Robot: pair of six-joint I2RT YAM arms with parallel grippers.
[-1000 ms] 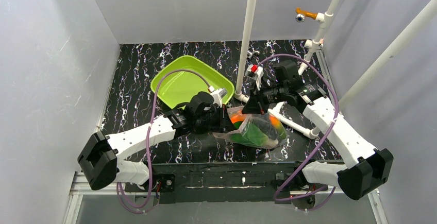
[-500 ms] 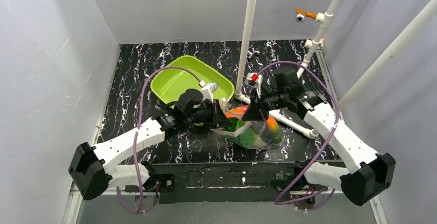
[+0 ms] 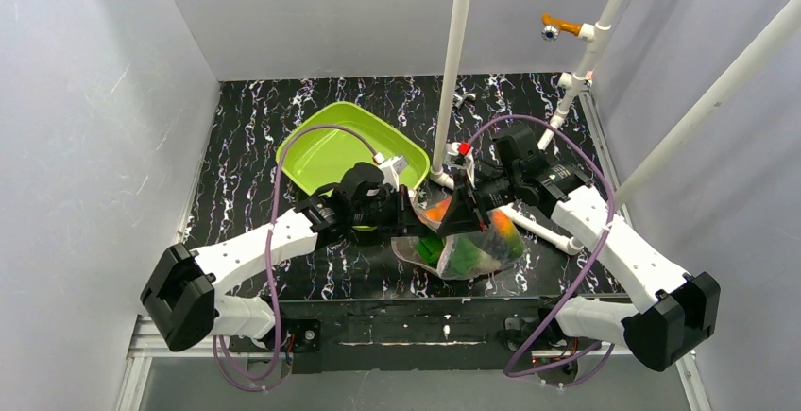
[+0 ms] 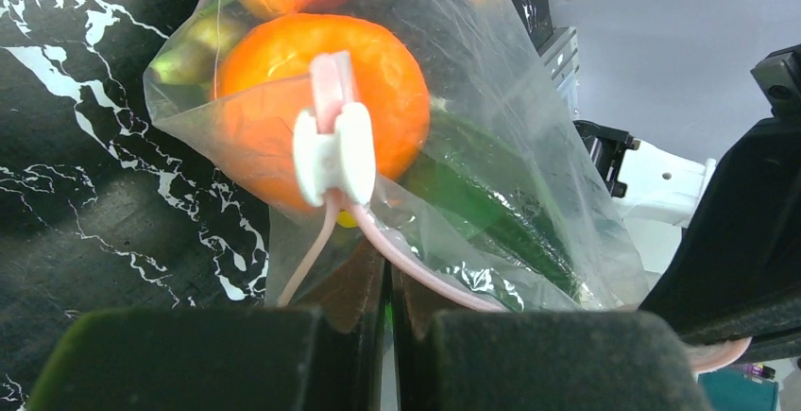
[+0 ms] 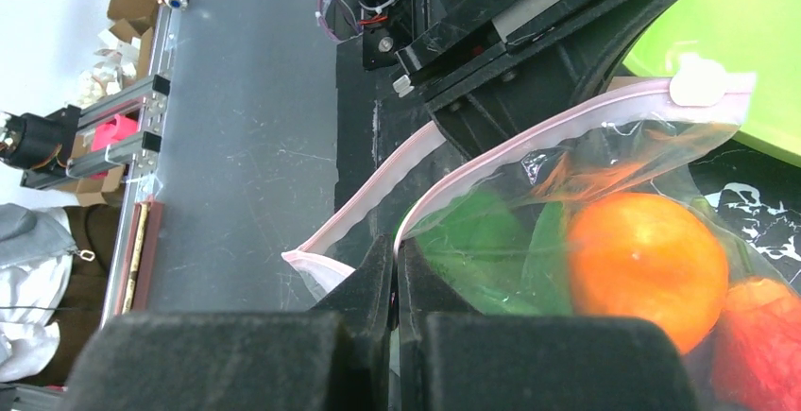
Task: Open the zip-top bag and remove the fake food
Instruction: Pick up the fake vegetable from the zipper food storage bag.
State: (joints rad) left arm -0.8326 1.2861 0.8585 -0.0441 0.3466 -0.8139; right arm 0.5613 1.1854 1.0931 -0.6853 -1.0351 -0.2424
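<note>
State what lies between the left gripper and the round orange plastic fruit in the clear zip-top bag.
Left wrist view: the white zip slider on its pinkish strip, and clear film of the zip-top bag.

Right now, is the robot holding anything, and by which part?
The left end effector and right end effector both pinch the clear crinkly plastic zip-top bag at its pink zip strip.

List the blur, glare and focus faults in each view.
Top external: evenly lit and sharp, with only a soft sheen on the bag. Left wrist: the left fingers along the bottom are a dark out-of-focus blur, the slider is sharp, and white glare streaks the bag. Right wrist: the right fingers are likewise blurred, and the orange is in focus.
</note>
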